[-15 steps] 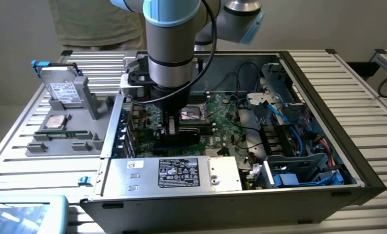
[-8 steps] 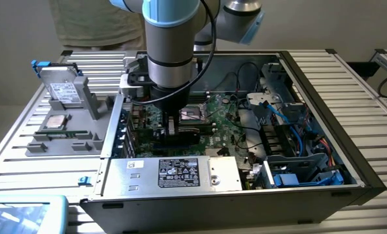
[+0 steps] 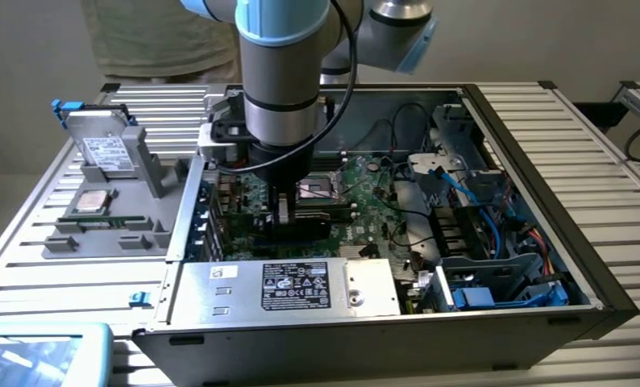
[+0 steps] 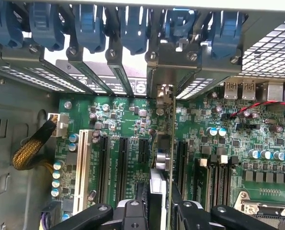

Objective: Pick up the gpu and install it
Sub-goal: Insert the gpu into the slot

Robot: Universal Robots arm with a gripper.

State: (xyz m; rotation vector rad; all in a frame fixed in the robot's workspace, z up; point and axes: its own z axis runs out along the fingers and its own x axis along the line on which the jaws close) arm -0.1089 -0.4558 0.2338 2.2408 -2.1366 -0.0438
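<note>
The arm reaches down into the open computer case [image 3: 535, 201], over the green motherboard [image 3: 368, 201]. My gripper [image 3: 284, 211] is shut on the gpu [image 3: 294, 236], a dark card held on edge just above the board. In the wrist view the gpu [image 4: 165, 143] appears edge-on between the two black fingers [image 4: 132, 215], running up to its silver bracket [image 4: 164, 72] at the case's rear slot openings. It is lined up with the black expansion slots [image 4: 144, 158]. Whether its edge sits in a slot, I cannot tell.
A grey holder tray [image 3: 105, 238] on the exterior view's left carries a hard drive [image 3: 105, 149], a processor [image 3: 92, 201] and a memory stick [image 3: 105, 219]. The power supply [image 3: 288, 286] lies at the case's front. Blue cables [image 3: 481, 193] fill its right side. A person [image 3: 159, 40] stands behind.
</note>
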